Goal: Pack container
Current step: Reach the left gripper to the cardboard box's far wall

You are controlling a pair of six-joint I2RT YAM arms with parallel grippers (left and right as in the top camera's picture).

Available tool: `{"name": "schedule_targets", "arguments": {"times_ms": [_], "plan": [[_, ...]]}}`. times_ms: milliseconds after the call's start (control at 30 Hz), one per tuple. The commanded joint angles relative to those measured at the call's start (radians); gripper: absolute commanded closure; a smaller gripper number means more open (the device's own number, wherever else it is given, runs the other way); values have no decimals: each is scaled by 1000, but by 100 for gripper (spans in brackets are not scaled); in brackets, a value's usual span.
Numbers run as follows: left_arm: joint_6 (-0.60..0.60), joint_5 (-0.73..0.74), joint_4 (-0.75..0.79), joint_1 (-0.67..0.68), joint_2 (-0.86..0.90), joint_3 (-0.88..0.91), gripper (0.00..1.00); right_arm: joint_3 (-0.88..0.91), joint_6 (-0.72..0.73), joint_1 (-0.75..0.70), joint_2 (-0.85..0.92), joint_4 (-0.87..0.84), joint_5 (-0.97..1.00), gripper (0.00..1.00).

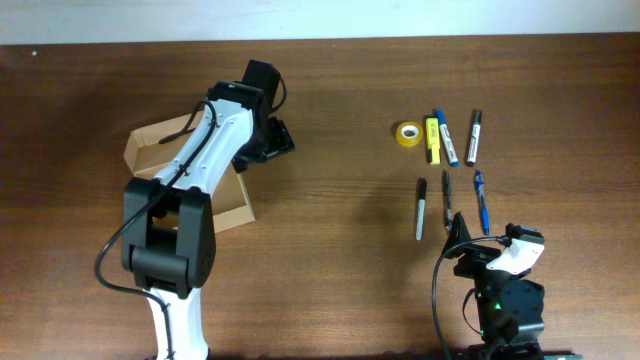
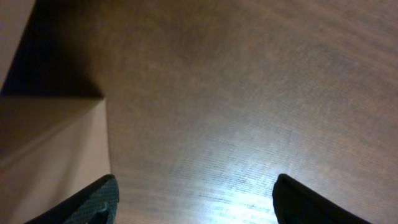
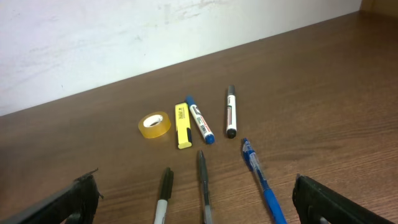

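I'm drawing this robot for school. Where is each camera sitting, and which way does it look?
Overhead: fixed above the table, looking straight down; left arm and right arm show, plus the container, tape roll and pens.
Left wrist: on the left arm, facing down at wood beside the container; fingertips of the open left gripper show.
Right wrist: on the right arm, facing across the table toward a pale wall; fingertips of the open right gripper show.
Shared: overhead and right wrist both show the tape roll and yellow highlighter.
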State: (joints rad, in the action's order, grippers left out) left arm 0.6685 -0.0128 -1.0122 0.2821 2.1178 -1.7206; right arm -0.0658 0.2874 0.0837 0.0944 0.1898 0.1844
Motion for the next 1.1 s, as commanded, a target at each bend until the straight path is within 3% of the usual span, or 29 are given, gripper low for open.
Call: {"name": "schedule_targets", "arguments": {"times_ms": [0,267,533,733,1067], "plan": [[-106,-29,18,2,4,-38,20,6,3,-6,-8,4,-1,1],[-170,-48,-59,12,3,-183,20,6,3,-6,-8,4,-1,1],[-140,-217,-334,31,3,-360,20,6,2,-6,-8,4,-1,1],[-79,-239,-457,31,3,-360,16,6,3,-6,-8,4,-1,1],[-28,-163,-435,5,3,-264,13,6,3,-6,-8,4,-1,1]]}}
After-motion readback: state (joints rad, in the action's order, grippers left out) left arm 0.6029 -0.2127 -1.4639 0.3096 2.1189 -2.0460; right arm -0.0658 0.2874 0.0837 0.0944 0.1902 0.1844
